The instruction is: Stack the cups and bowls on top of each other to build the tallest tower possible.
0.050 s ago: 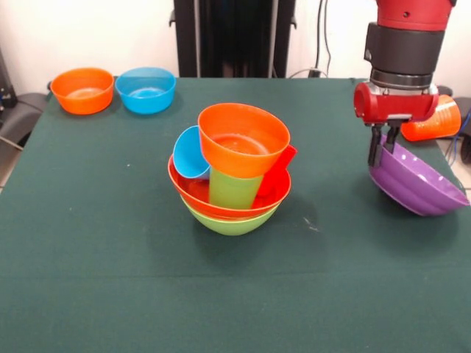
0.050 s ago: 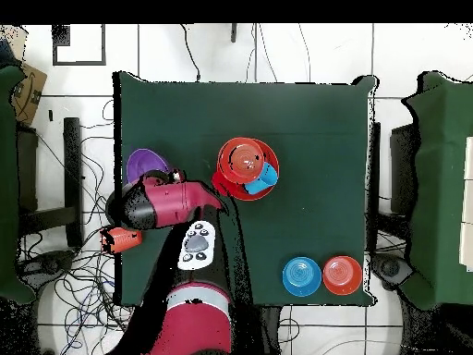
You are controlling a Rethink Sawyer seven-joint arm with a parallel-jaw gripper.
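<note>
The tower [image 1: 232,173] stands mid-table: lime green bowl [image 1: 229,223], orange-red bowl [image 1: 197,193], three cups, and a small orange bowl [image 1: 243,138] on top. At its three o'clock the gripper [image 1: 384,151] pinches the tilted purple bowl [image 1: 416,180] by its rim. At eleven o'clock, another orange bowl [image 1: 82,90] and the blue bowl [image 1: 146,89] wait; the orange cup [image 1: 434,120] lies at two o'clock.

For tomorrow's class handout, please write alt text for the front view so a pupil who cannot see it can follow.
The robot's pincer grips the rim of a tilted purple bowl at the right of a green table. At centre stands a tower of bowls and cups; a small orange bowl and a blue bowl sit far left.
</note>
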